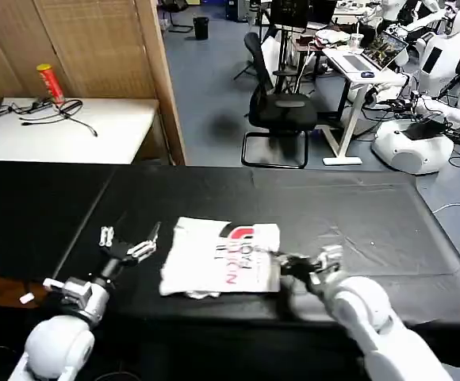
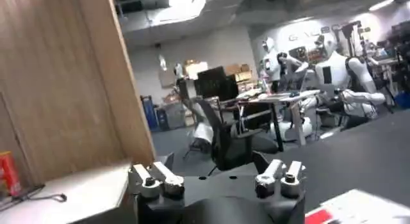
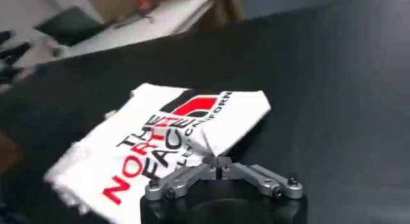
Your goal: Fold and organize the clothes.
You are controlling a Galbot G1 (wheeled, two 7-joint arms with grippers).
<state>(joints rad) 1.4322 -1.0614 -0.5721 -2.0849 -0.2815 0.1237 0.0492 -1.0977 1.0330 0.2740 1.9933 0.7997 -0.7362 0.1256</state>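
The folded white cotton T-shirt with printed lettering (image 1: 218, 258) sits on the black table (image 1: 357, 214). The right gripper (image 1: 305, 264), fingers pressed together, is at its edge; the left gripper (image 1: 127, 238) hovers spread beside it. A careless nudge could probably undo the fold.

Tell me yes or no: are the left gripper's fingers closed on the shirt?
No; in the head view the left gripper stands open beside the folded T-shirt, apart from the cloth.

T-shirt (image 1: 222, 258) between both grippers
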